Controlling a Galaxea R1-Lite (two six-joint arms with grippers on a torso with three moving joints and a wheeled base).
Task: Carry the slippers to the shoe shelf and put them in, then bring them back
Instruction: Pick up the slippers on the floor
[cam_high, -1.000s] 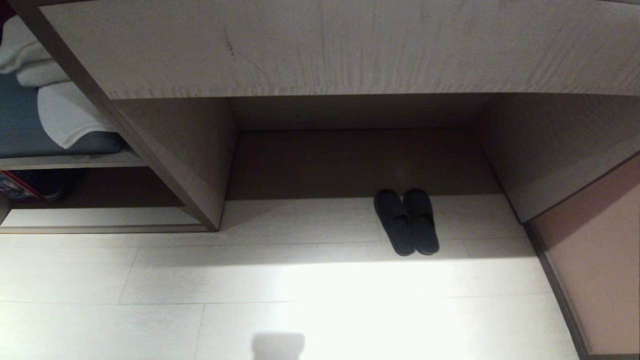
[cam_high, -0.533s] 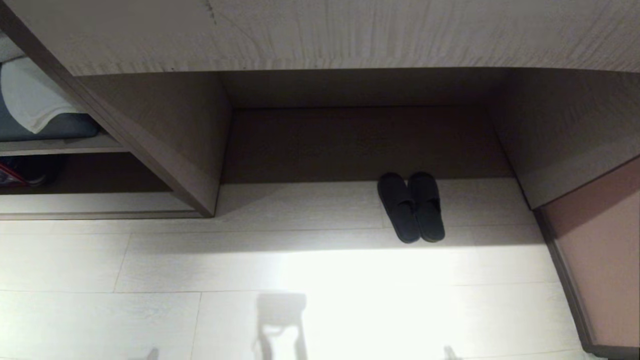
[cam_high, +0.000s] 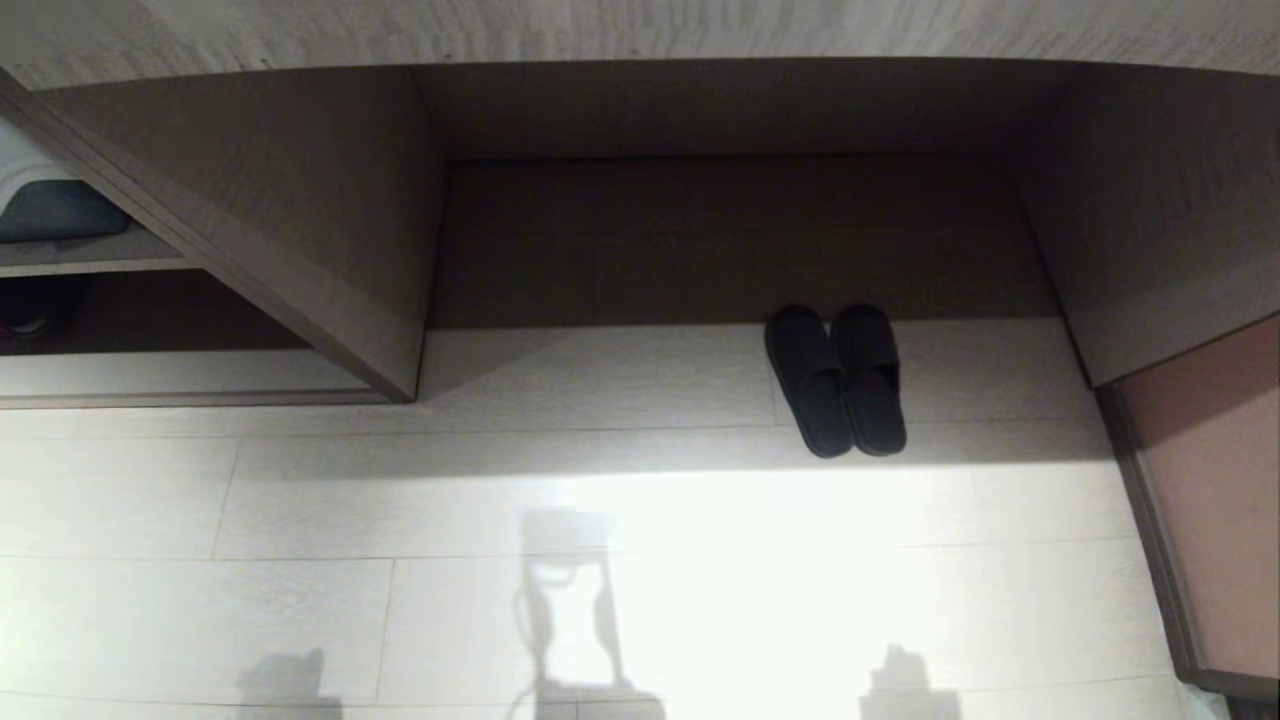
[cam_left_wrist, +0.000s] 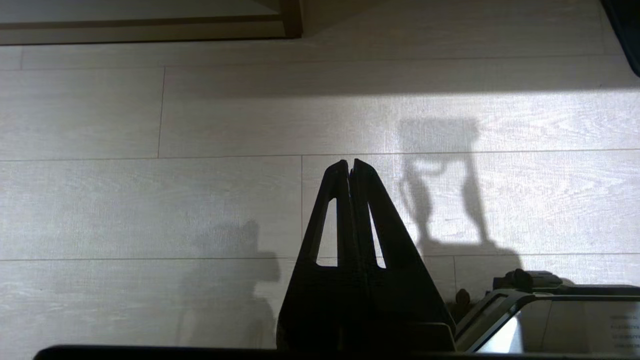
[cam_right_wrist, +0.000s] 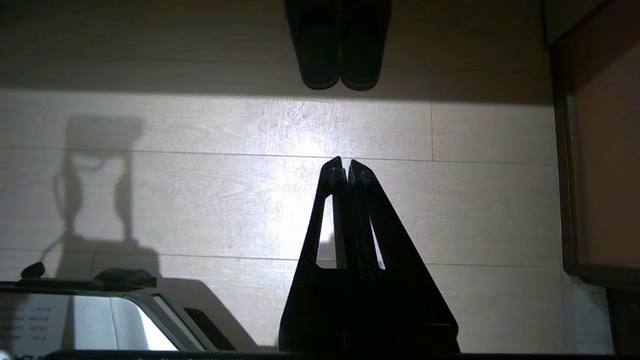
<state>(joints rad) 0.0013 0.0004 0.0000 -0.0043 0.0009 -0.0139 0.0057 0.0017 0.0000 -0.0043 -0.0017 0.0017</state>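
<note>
Pale plank floor (cam_high: 300, 500), brightly lit at centre, runs under a wide desk recess (cam_high: 720, 240). Two slippers (cam_high: 836, 380) lie side by side, right of centre, at its mouth. Left claw (cam_left_wrist: 350, 167) and right claw (cam_right_wrist: 341, 167) both clenched, empty.

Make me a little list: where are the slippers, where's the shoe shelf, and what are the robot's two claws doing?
slippers: side by side on the floor, at the mouth of the wide recess, partly in shadow
shoe shelf: low cubby at far left, no slippers on it
left gripper: shut, empty, above bare floor
right gripper: shut, empty, slippers lie ahead of it
floor: pale planks with robot shadows
</note>
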